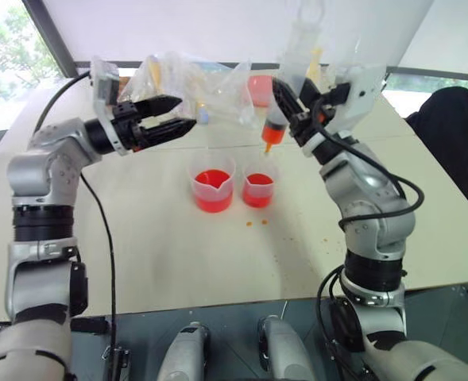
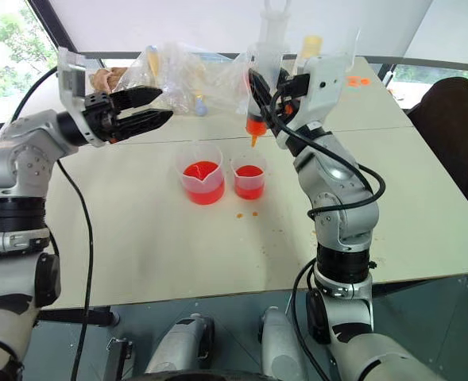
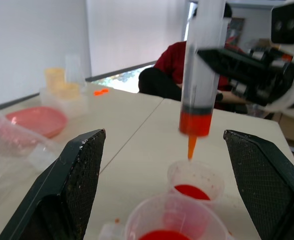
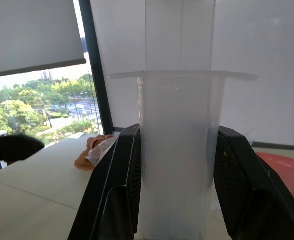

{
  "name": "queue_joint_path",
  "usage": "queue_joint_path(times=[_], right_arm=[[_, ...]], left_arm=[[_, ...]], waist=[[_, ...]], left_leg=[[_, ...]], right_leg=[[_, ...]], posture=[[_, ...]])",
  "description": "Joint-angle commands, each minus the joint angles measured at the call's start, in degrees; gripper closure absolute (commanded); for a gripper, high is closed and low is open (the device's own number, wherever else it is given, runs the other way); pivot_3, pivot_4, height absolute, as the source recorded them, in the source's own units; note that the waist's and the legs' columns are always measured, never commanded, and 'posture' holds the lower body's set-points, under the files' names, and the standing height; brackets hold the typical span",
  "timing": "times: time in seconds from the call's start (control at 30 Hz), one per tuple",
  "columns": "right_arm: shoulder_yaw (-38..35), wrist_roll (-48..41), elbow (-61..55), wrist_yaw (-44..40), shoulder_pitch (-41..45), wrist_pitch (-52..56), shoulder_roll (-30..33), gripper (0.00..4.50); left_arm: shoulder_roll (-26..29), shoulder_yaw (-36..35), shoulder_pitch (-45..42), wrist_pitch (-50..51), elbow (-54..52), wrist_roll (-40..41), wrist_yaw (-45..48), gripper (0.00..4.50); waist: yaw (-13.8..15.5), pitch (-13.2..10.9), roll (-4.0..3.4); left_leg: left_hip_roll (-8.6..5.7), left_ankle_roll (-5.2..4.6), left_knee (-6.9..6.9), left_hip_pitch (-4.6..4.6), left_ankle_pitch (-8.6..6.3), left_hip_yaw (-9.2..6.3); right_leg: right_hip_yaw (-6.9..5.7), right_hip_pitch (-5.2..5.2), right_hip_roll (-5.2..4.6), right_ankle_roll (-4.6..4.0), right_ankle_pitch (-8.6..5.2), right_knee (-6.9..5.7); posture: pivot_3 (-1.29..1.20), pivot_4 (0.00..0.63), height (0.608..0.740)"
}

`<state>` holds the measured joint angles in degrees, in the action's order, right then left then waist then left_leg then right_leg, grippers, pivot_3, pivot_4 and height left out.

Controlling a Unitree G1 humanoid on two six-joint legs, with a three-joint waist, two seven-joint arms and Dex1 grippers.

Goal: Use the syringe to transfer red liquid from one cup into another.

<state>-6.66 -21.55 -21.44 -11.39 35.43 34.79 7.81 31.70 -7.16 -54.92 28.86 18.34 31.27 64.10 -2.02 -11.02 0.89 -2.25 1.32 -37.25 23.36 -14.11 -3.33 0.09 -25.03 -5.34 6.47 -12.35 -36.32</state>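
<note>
The syringe (image 1: 279, 111) hangs upright with its orange tip pointing down, clamped round its barrel by the right hand (image 1: 297, 107), whose two black fingers (image 4: 118, 190) press against either side of the translucent tube; a band of red liquid (image 3: 195, 121) fills the lowest part of the barrel and the tip beneath it; directly below that tip, well under the right hand, stands the narrower plain-rimmed cup (image 1: 258, 188) on the tabletop (image 1: 178, 246), holding a shallow layer of the same red liquid; the tip is above its rim and apart from it; just beside this cup, on the side toward the left hand, sits the wider spouted cup (image 1: 213, 186), also part full of red, the two cups almost touching; a few small orange drops (image 1: 257, 223) lie on the tabletop in front of the narrower cup; the left hand (image 1: 178, 115) hovers above the tabletop beside the syringe with its fingers spread wide and nothing between them, pointing toward the right hand; beyond both hands lie crumpled clear plastic bags (image 1: 194, 83) and a pink dish (image 3: 37, 120).
</note>
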Motion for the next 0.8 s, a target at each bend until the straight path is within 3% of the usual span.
queue_joint_path(times=[0.03, 0.17, 0.27, 0.8], right_arm=[[1.70, 0.05, -2.92, 0.61, -1.59, -0.36, -0.28, 3.05], [3.43, 1.20, -3.02, 1.06, -3.75, -1.41, -0.20, 3.05], [4.51, 2.08, -2.96, 1.11, -4.34, -2.18, -0.02, 3.05], [9.22, 7.64, -3.03, 0.53, -6.60, -5.74, 1.32, 3.05]], left_arm=[[-2.84, 1.09, -7.71, -7.27, 4.97, -3.11, -1.22, 0.56], [-7.77, 4.66, -18.69, -20.43, 18.87, -11.65, -4.51, 0.56], [-10.67, 4.98, -23.47, -25.00, 25.09, -12.76, -2.87, 0.56], [-17.49, 5.67, -28.67, -36.02, 37.85, -17.48, 0.71, 0.56]], waist=[[0.14, 0.00, 0.00], [0.57, -0.01, 0.01], [0.66, -0.01, 0.01], [0.96, -0.01, 0.02]], left_leg=[[0.00, 0.00, -0.02, 0.01, 0.00, 0.01], [-0.04, -0.01, -0.05, 0.02, 0.00, 0.03], [-0.03, -0.01, -0.01, 0.00, -0.01, 0.04], [-0.02, -0.04, -0.02, 0.02, -0.01, 0.02]], right_leg=[[0.00, 0.02, 0.00, 0.00, 0.00, 0.04], [-0.01, 0.06, -0.02, 0.01, 0.01, 0.10], [-0.01, 0.06, -0.01, 0.01, 0.01, 0.12], [-0.04, 0.08, -0.01, 0.03, 0.00, 0.14]], posture=[[0.00, 0.150, 0.740], [0.00, 0.150, 0.740], [0.00, 0.150, 0.740], [0.00, 0.150, 0.740]])
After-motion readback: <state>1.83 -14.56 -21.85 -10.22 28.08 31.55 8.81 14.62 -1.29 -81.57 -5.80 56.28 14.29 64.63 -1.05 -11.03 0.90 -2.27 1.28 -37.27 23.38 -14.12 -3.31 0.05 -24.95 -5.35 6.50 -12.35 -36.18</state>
